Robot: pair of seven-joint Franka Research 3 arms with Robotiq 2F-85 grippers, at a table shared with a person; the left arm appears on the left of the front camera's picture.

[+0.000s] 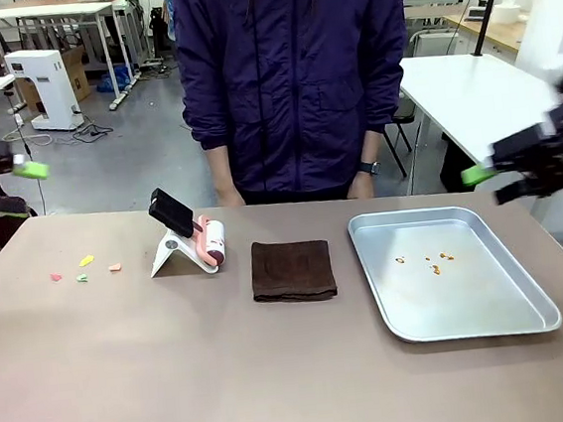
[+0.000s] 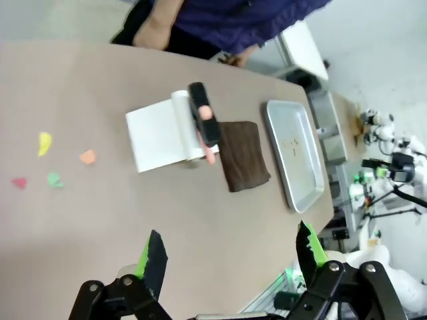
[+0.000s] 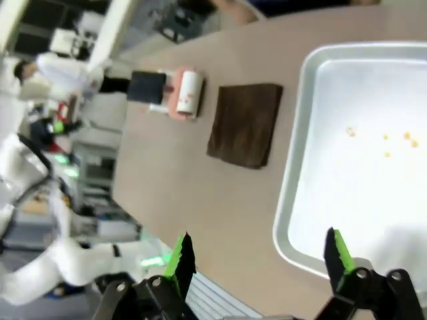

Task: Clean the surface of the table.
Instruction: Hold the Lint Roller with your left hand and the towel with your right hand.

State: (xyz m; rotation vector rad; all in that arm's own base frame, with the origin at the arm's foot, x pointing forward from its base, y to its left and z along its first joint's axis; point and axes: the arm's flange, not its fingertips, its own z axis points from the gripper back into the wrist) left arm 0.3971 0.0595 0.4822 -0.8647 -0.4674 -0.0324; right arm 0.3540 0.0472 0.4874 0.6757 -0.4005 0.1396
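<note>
both claws are released, jaws wide: the left claw (image 1: 20, 188) hangs at the left end of the counter (image 1: 277, 371), the right claw (image 1: 493, 184) at the right end beside the tray (image 1: 478, 333). the counter's long axis runs from one arm to the other. its smooth, matte taupe-brown top carries coloured scraps (image 1: 86, 268) nearer the left claw and a folded brown cloth (image 1: 292, 269) near the middle.

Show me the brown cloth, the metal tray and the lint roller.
brown cloth (image 1: 292, 270), front view, centre of its top.
metal tray (image 1: 469, 298), front view, bare part of its floor.
lint roller (image 1: 215, 242), front view, its white roll.
</note>
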